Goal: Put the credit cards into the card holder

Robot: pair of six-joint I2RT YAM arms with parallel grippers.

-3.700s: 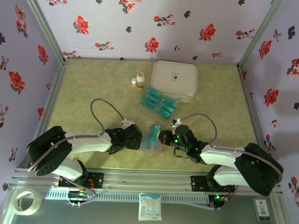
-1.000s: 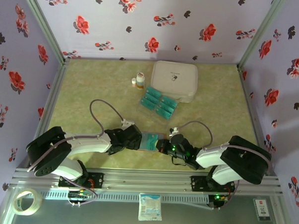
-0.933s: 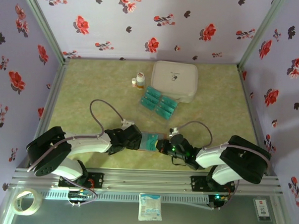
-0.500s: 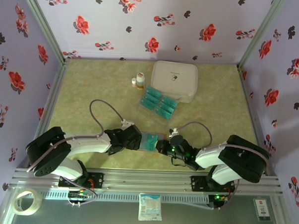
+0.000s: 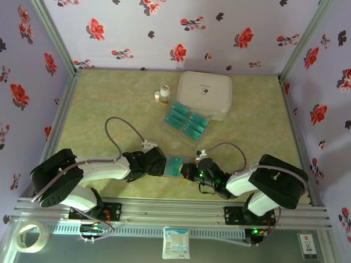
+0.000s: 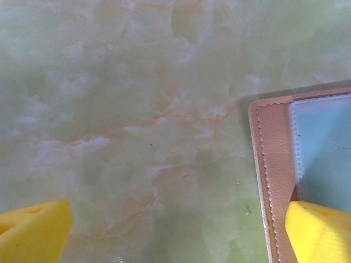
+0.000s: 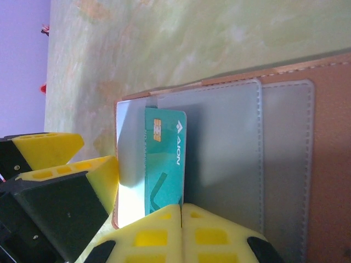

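Card, teal, clamped in right end effector, overlaps brown card holder; left end effector apart.

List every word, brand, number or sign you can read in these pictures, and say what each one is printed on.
"AION": on the teal card lying in the brown wallet, next to a small white logo.
Too small or blurred to read: the mark on the white case, the bottle label, the print on the white packet and the sticker at the near edge.
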